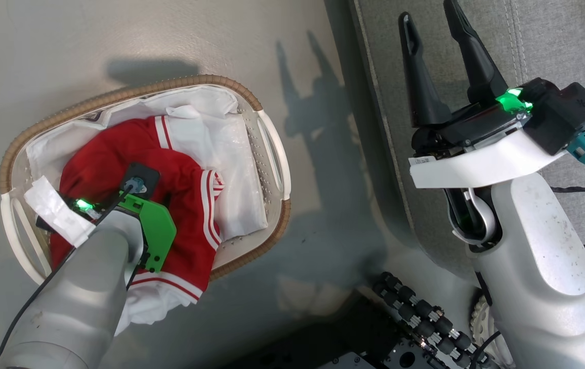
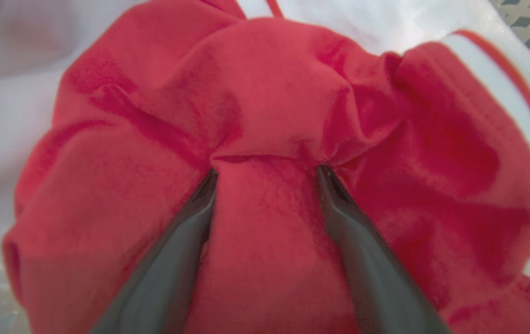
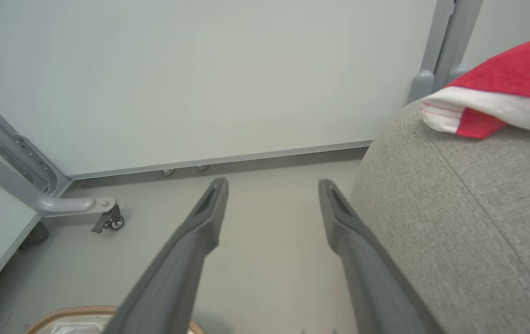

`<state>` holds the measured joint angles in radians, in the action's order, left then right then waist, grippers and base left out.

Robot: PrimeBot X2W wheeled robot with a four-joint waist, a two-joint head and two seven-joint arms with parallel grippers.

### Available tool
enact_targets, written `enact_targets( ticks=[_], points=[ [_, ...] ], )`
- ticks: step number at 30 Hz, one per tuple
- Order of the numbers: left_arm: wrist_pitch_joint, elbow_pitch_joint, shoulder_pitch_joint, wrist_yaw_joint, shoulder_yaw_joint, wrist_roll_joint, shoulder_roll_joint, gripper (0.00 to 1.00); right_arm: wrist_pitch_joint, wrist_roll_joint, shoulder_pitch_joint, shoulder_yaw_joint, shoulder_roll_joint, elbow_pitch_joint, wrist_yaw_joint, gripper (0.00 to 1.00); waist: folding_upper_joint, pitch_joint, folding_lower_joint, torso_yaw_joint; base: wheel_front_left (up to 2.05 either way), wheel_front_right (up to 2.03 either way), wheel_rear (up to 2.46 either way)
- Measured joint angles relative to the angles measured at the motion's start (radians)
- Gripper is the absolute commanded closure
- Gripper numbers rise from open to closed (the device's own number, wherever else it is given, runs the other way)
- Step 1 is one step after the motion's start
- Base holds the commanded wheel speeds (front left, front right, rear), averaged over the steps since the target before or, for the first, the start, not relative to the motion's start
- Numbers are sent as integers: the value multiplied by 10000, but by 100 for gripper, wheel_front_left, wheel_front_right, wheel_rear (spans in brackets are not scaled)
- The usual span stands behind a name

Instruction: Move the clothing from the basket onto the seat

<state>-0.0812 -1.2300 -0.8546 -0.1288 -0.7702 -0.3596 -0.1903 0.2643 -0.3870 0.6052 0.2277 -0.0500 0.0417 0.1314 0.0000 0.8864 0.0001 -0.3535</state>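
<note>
In the basket [image 1: 133, 92], left end effector [image 2: 265, 170] pointing down, spread wide, tips pressed into clothing [image 2: 269, 93], nothing clamped

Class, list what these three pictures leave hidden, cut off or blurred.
Head view: the oval white plastic basket, its floor covered by bright red clothing and white cloth liner.
Left wrist view: fingertip ends of the open left gripper, sunk in red folds.
Right wrist view: the red, white-hemmed garment on the grey fabric seat, cut by the right edge.
</note>
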Motion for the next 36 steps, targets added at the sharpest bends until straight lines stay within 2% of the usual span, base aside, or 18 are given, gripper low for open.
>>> enact_targets(
  ticks=[1, 2, 3, 8, 20, 30, 36],
  points=[
    [104, 0, 1, 0, -81, -96, 23, 19, 0, -10, 5, 8, 2, -2, 0, 0, 0, -8, 0, -4, 0, 0, 0],
    [190, 17, 3, 0, -205, -136, 33, 56, 0, -27, 13, 10, 2, -8, 0, 0, 0, -18, 0, -8, 0, 0, 0],
    [184, 40, 7, 0, -345, -150, 27, 100, 0, -102, 21, 8, 2, -8, 0, 0, 0, -33, 0, -12, 0, 0, 0],
    [171, 180, 265, 0, -658, -646, 23, 100, 0, -161, 24, 15, 2, 59, 0, 0, 0, -255, 0, -17, 0, 0, 0],
    [-1214, 786, 1174, 0, -1212, -1753, 364, 100, 0, 150, -292, -92, 8, 522, 0, 0, 0, -1517, 0, 211, 0, 0, 0],
    [-1772, 1453, 1739, 0, -1005, -2518, 677, 100, 0, 667, -957, -153, 10, 993, 0, 0, 0, -2993, -1, 586, 0, 0, 0],
    [-1824, 2991, 2259, 61, -134, -2276, 658, 100, 0, 997, -1360, -255, 10, 1220, 0, 0, 0, -3910, 0, 832, 0, 0, 0]
  ],
)
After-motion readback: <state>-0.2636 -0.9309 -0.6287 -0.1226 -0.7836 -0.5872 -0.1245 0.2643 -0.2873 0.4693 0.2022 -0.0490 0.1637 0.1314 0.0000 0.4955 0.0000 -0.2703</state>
